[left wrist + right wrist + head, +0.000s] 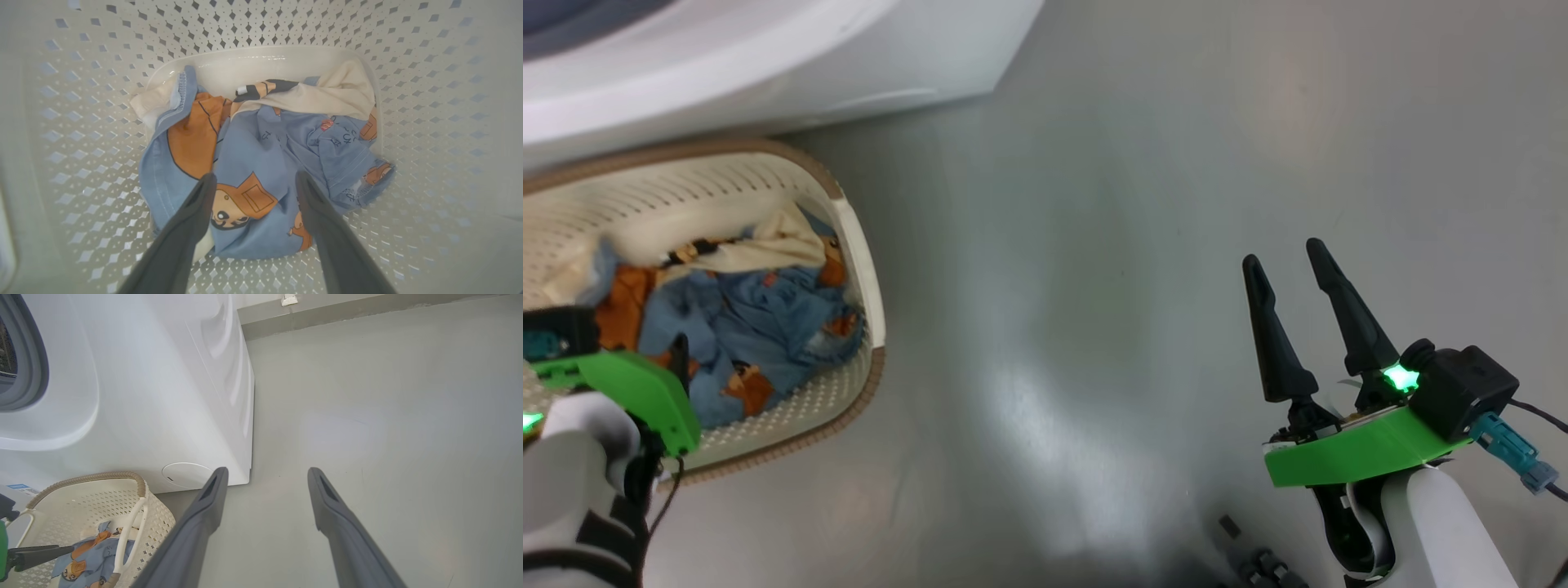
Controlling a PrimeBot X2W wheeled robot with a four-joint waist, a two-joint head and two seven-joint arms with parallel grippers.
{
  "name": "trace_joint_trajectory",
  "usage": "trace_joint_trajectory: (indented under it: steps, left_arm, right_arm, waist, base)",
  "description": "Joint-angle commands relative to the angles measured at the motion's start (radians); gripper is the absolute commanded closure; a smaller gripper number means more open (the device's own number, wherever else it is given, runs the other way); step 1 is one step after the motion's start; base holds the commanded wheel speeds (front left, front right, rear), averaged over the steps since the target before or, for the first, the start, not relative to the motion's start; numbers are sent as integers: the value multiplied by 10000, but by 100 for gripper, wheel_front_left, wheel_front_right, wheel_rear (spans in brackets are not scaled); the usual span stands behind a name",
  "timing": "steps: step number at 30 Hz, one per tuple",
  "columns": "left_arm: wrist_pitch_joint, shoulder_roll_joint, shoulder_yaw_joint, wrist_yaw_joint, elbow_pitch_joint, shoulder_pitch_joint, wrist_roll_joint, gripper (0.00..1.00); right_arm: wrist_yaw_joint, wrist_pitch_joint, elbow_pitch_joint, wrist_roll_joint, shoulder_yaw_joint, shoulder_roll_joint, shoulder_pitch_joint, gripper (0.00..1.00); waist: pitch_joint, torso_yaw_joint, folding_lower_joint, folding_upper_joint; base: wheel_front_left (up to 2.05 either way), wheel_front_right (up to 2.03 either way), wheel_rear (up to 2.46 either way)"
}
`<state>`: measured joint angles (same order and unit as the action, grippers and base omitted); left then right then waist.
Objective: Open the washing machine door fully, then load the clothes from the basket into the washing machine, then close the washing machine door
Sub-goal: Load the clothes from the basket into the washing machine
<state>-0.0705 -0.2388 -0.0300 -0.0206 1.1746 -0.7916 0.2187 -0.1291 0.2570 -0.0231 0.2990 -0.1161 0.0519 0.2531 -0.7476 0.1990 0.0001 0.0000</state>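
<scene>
My left jaws gape empty above the clothes (253,163) in the basket (408,81). My right jaws gape empty over the floor (1094,327). Blue label (18,486) on the washing machine (143,396): unreadable.

Nothing legible on cloth or machine.
The clothes (253,159) bear small dark printed characters (347,132) on the blue fabric, toward 2 o'clock of the heap in the left wrist view, too blurred to read. A blue label sticker (18,486) on the washing machine (143,396), at 8 o'clock in the right wrist view, is too small to read.
</scene>
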Motion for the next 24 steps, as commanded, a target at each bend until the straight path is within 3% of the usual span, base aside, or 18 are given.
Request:
trace_joint_trajectory:
  steps: [1, 14, 24]
  left_arm:
    - [-26, -423, 189, 65, 81, -72, 99, 0]
    - [351, -706, 13, 280, 793, -1257, 152, 0]
    - [250, -635, -85, 118, 934, -1695, 289, 0]
  right_arm:
    - [-16, 48, 255, 87, -196, -16, 0, 0]
    - [-16, 48, 639, -46, -166, -16, 167, 0]
    - [-16, 48, 783, -156, -166, -16, 148, 0]
  waist:
    - [-714, 221, -1, 0]
    - [-2126, 204, -1, 0]
    - [-2495, 218, -1, 0]
  base:
    - [0, 0, 0]
    - [0, 0, 0]
    - [0, 0, 0]
